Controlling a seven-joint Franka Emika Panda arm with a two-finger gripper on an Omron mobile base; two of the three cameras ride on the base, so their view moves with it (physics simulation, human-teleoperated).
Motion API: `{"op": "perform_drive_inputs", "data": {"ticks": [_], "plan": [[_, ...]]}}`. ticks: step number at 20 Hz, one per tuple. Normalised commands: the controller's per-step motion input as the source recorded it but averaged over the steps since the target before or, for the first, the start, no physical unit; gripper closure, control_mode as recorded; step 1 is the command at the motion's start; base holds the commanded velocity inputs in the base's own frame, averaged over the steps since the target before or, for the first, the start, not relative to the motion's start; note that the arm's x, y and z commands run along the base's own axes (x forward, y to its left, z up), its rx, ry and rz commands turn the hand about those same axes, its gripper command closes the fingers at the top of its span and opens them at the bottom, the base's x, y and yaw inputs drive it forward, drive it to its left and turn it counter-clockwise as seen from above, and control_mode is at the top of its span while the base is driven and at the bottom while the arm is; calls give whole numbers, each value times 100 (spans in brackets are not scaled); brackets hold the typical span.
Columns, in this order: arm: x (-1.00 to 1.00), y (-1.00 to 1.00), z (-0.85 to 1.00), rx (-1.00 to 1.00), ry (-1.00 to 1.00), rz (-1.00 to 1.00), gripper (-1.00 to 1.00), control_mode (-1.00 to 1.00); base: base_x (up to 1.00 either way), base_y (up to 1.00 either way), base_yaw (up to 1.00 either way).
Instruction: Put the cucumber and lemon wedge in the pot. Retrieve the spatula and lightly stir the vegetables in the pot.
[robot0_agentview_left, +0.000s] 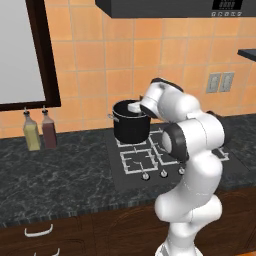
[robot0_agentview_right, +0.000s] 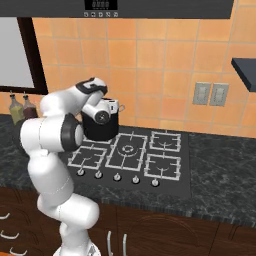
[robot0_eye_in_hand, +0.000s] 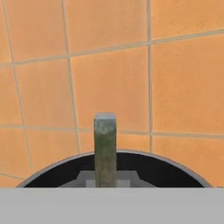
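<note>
The black pot (robot0_agentview_left: 131, 129) (robot0_agentview_right: 102, 132) stands on the stove's back left burner. Its grey rim (robot0_eye_in_hand: 52, 168) curves across the bottom of the hand view, with the tiled wall behind it. My gripper (robot0_agentview_left: 134, 107) (robot0_agentview_right: 111, 106) (robot0_eye_in_hand: 105, 183) hovers just over the pot's mouth, shut on a thin greenish-tan stick (robot0_eye_in_hand: 105, 148). That stick looks like the handle of the spatula; its blade is hidden. The cucumber and the lemon wedge are hidden, and only a little of the inside of the pot shows.
The pot sits on a black stove (robot0_agentview_left: 145, 162) (robot0_agentview_right: 130, 150) with a row of knobs along its front. Two glass bottles (robot0_agentview_left: 40, 131) (robot0_agentview_right: 22, 107) stand at the wall on the left. A range hood (robot0_agentview_left: 175, 7) hangs overhead.
</note>
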Motion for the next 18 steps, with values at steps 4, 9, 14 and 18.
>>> {"op": "perform_drive_inputs", "data": {"ticks": [4,9,14,18], "plan": [[49,0,-35,0,-8,0,100,-100,0,0,0],[54,4,-20,0,-20,0,100,-100,0,0,0],[35,15,-55,0,-7,0,100,-100,0,0,0],[-1,20,-72,1,9,0,100,-100,0,0,0]]}}
